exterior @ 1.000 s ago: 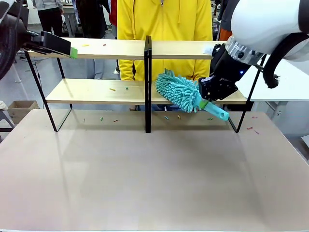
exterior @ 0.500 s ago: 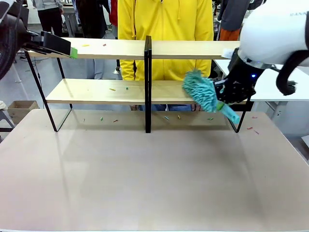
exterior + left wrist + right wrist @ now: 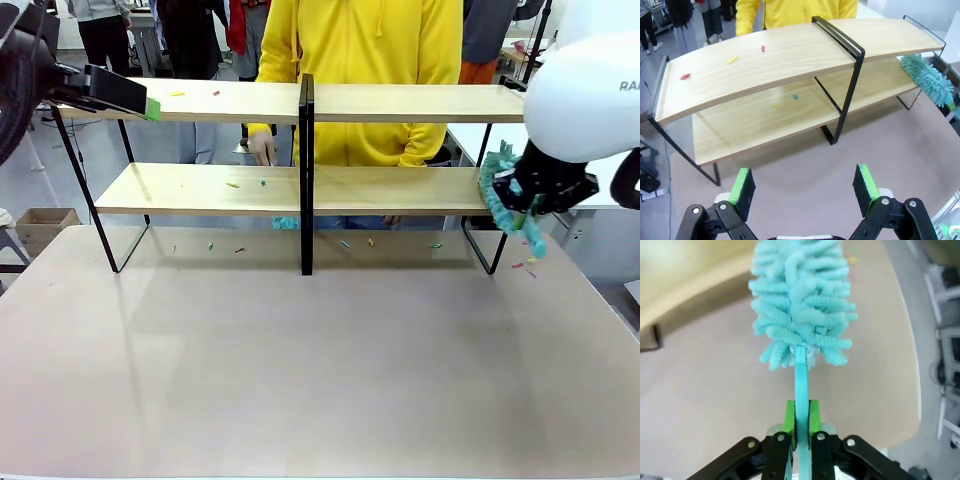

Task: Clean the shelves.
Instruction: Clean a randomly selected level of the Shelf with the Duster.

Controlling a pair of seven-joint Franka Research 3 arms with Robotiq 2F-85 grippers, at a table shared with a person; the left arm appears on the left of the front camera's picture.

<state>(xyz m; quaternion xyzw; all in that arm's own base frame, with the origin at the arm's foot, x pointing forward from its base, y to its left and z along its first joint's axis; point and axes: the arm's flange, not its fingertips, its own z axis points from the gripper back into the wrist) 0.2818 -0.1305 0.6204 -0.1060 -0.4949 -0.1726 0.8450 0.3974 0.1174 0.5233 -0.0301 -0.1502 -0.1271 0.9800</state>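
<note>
You had swept the teal duster (image 3: 497, 190) rightward along the lower board: a second earlier its head lay near the middle upright, and now it hung at the right end of the shelves (image 3: 400, 102). Your right end effector (image 3: 800, 415) was clamped tight on the duster's handle. Your left end effector (image 3: 805, 185) stood wide open and empty, facing the shelves, which stood at the far side of the table (image 3: 300, 380). Coloured scraps (image 3: 232, 184) lay on both boards' left halves, so I judged the job unfinished.

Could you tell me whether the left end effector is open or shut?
Open: the left end effector shows green pads far apart.
</note>
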